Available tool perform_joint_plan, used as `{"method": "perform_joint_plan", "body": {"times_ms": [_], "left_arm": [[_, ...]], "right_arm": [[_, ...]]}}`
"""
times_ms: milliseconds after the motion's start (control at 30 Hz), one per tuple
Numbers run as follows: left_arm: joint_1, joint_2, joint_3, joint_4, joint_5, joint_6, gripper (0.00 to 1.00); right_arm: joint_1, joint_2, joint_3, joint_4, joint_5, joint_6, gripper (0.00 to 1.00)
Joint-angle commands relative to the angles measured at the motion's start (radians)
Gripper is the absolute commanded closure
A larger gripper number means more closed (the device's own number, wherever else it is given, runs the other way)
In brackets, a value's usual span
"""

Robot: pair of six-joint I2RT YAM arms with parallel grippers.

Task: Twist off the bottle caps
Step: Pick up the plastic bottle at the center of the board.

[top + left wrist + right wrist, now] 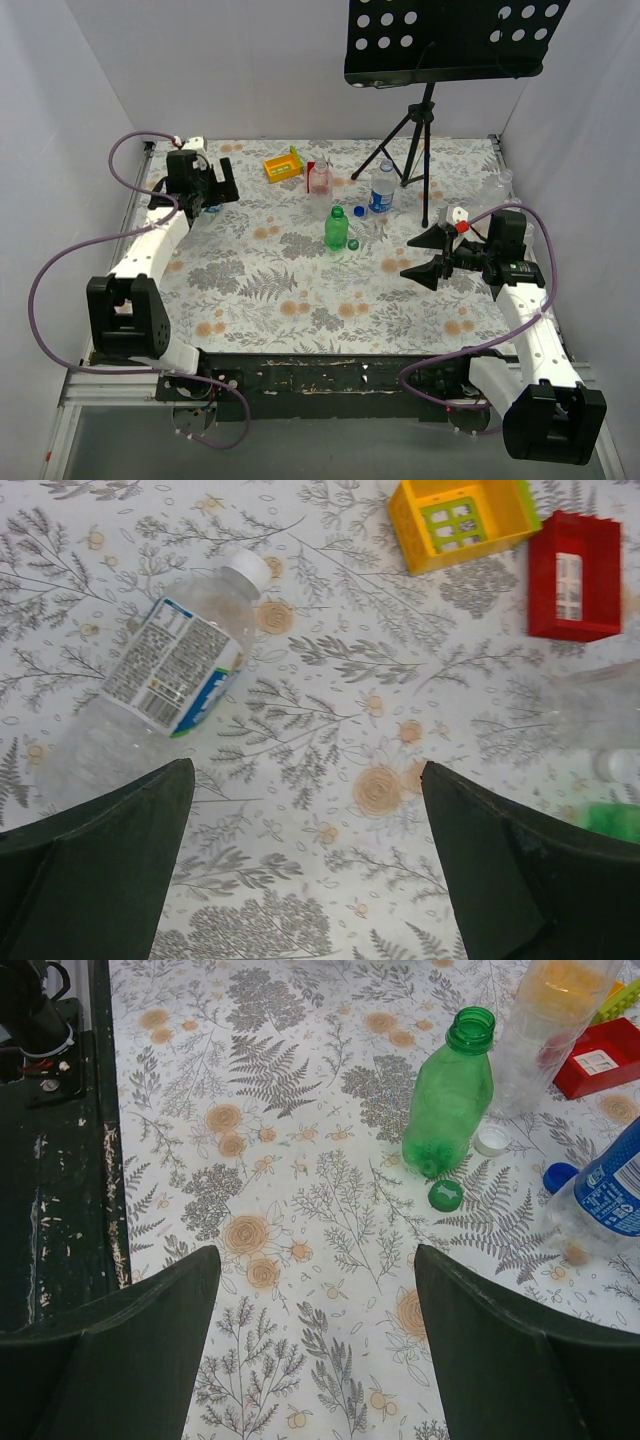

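Note:
A green bottle [337, 228] stands uncapped mid-table, also in the right wrist view [450, 1095]. Its green cap [445, 1195] lies beside it, with a white cap [491, 1140] and a blue cap [560, 1175] loose nearby. A pinkish bottle [319, 178] and a blue-labelled bottle [382, 187] stand behind. A clear bottle [170, 665] lies on its side with its white cap [246, 570] on. My left gripper [212, 195] hovers open over the cloth just right of it [305, 775]. My right gripper [410, 258] is open and empty, to the right of the green bottle [318, 1260].
A yellow box [283, 165] and a red box [575, 575] sit at the back near the pinkish bottle. A black music-stand tripod [420, 140] stands at the back right. The dark front rail of the table [50, 1160] is at the near edge.

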Motion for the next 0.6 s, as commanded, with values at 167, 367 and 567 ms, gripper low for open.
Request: {"method": "perform_joint_plan", "body": {"times_ms": [167, 367, 567], "left_arm": [[0.018, 0.188, 0.1, 0.05, -0.128, 0.306, 0.02], [0.045, 0.266, 0.068, 0.181, -0.113, 0.491, 0.02], [0.137, 0.367, 0.127, 0.147, -0.008, 0.485, 0.02]], "right_arm": [[-0.002, -0.009, 0.008, -0.017, -0.005, -0.029, 0.14], [-0.002, 0.016, 0.007, -0.019, -0.006, -0.031, 0.14], [-0.002, 0.034, 0.007, -0.019, -0.002, -0.031, 0.14]]}}
